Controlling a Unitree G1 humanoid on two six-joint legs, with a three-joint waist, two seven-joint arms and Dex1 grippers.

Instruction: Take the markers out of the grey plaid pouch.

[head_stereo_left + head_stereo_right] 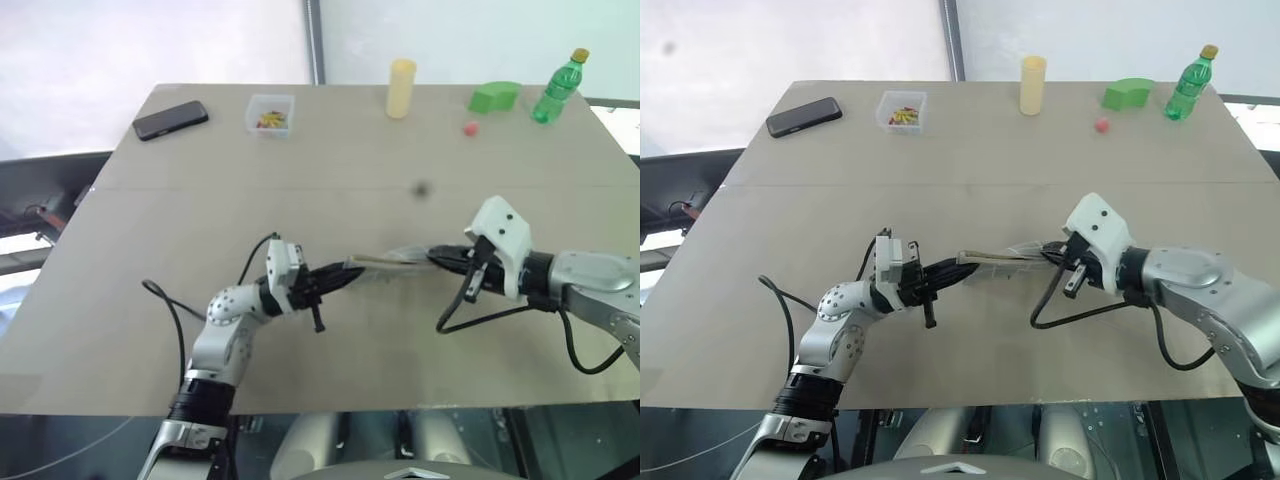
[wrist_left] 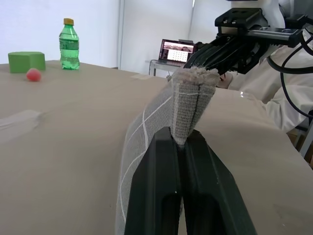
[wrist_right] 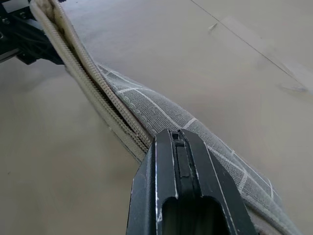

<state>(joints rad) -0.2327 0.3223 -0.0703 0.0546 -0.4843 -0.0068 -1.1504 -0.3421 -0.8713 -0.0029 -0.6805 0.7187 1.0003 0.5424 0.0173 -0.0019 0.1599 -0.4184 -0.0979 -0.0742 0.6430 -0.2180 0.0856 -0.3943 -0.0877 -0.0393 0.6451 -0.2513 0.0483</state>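
The grey plaid pouch [image 1: 392,262] hangs stretched between my two grippers, just above the middle of the table [image 1: 330,200]. My left gripper [image 1: 347,271] is shut on one end of it; in the left wrist view the folded fabric [image 2: 191,100] stands pinched between the fingers [image 2: 164,161]. My right gripper [image 1: 436,258] is shut on the other end. In the right wrist view its fingers [image 3: 168,147] close on the pouch [image 3: 146,105] at the zipper line, which is open. The markers are hidden.
Along the far edge stand a black phone [image 1: 170,120], a clear box of coloured bits [image 1: 270,113], a yellow cylinder [image 1: 401,87], a small red ball [image 1: 470,128], a green block [image 1: 495,96] and a green bottle [image 1: 558,88].
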